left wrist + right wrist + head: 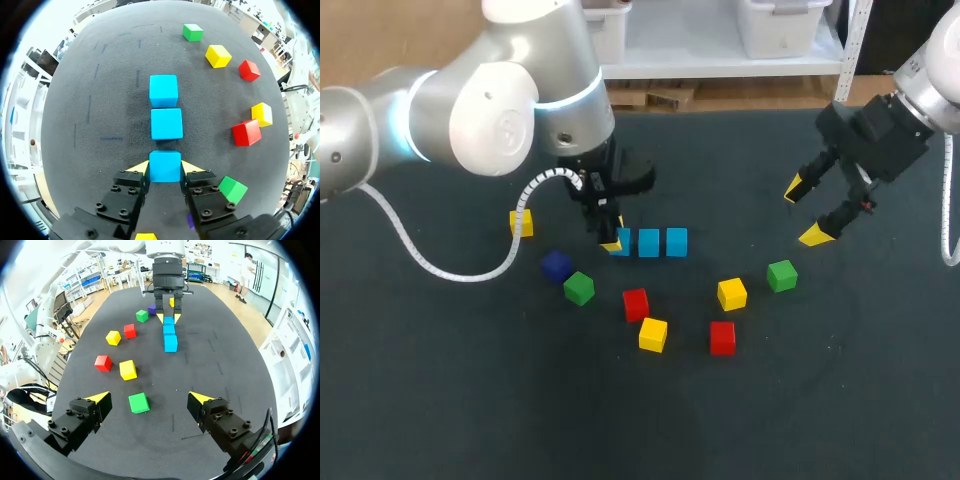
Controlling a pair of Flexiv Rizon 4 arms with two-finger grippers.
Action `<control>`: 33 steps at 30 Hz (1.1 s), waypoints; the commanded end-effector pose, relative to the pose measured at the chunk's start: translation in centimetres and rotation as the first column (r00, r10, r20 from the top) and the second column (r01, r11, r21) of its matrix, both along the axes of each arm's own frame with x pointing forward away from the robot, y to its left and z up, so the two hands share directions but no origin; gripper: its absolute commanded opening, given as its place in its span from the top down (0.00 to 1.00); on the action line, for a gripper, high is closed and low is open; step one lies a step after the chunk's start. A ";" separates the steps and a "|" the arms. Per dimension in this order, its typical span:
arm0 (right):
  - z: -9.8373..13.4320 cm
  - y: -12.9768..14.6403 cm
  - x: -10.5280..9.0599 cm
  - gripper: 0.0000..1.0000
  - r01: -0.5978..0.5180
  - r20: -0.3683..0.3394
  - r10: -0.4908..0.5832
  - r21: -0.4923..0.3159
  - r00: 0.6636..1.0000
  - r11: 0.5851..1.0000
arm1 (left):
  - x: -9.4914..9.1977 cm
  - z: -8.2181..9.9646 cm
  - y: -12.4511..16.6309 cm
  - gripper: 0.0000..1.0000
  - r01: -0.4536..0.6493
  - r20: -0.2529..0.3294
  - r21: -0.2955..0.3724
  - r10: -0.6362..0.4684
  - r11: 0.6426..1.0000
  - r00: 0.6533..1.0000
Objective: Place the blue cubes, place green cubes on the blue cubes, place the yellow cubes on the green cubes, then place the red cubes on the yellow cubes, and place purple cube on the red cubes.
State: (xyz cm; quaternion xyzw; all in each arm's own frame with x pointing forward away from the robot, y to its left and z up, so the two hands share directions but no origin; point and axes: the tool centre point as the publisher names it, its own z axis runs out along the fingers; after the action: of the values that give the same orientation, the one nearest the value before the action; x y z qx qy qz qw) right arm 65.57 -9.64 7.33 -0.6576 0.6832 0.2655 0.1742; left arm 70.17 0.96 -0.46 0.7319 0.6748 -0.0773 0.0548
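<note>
Lit softly from overhead. Cast short, faint shadows beside the blue cubes (649, 243) on the dark matte tabletop (840, 400). Glowed pale blue at a ring (408, 112) on the left arm (490, 115). Burned out to white beyond the tabletop's edges in both wrist views.

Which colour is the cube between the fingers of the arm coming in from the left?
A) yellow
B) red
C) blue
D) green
C: in the left wrist view, the left gripper has its two yellow tips pressed against opposite sides of a blue cube.
</note>
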 end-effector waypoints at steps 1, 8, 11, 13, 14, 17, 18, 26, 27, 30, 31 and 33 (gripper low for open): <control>0.0 0.0 0.0 0.00 -0.001 0.000 0.001 0.002 1.000 1.000 | 0.3 -0.1 -0.1 0.65 0.000 -0.007 0.004 0.000 1.000 1.000; 0.0 0.0 0.0 0.00 -0.001 0.000 0.001 0.002 1.000 1.000 | 0.2 -0.1 -0.1 0.38 -0.001 -0.011 0.008 0.001 1.000 1.000; 0.0 0.0 0.0 0.00 -0.001 0.000 0.001 0.002 1.000 1.000 | 0.2 -0.1 -0.1 0.35 0.000 -0.010 0.008 0.000 1.000 1.000; 0.0 0.0 0.0 0.00 -0.001 0.000 0.001 0.002 1.000 1.000 | 0.2 -0.1 -0.1 0.34 -0.002 -0.010 0.009 0.002 1.000 1.000; 0.0 0.0 0.0 0.00 -0.001 0.000 0.001 0.002 1.000 1.000 | 0.2 -0.1 0.0 0.32 -0.002 -0.010 0.009 0.002 1.000 1.000; 0.0 0.0 0.0 0.00 -0.001 0.000 0.001 0.002 1.000 1.000 | 0.3 0.3 0.1 0.00 -0.004 -0.008 0.009 0.004 1.000 1.000; 0.0 0.0 0.0 0.00 -0.001 0.000 0.001 0.002 1.000 1.000 | 0.3 0.5 0.2 0.00 -0.005 -0.007 0.008 0.005 1.000 1.000; 0.0 0.0 0.0 0.00 -0.001 0.000 0.001 0.002 1.000 1.000 | -0.1 3.0 1.5 0.00 -0.022 0.011 0.005 0.022 1.000 1.000; 0.0 0.0 0.0 0.00 -0.001 0.000 0.001 0.002 1.000 1.000 | -0.2 3.3 1.8 0.00 -0.023 0.013 0.004 0.022 1.000 1.000; 0.0 0.0 0.0 0.00 -0.001 0.000 0.001 0.002 1.000 1.000 | -0.5 4.2 2.6 0.00 -0.021 0.022 0.003 0.021 1.000 1.000; 0.0 0.0 0.0 0.00 -0.001 0.000 0.001 0.002 1.000 1.000 | -0.6 4.5 2.9 0.00 -0.018 0.025 -0.002 0.018 1.000 1.000; 0.0 0.0 0.0 0.00 -0.001 0.000 0.001 0.002 1.000 1.000 | -0.8 5.0 3.5 0.00 -0.015 0.031 -0.017 0.016 1.000 0.999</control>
State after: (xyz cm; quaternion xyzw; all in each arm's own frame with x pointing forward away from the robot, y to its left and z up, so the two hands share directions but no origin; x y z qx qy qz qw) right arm 65.57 -9.64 7.33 -0.6576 0.6832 0.2655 0.1742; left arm 70.49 3.05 3.78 0.7273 0.6803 -0.0705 0.0578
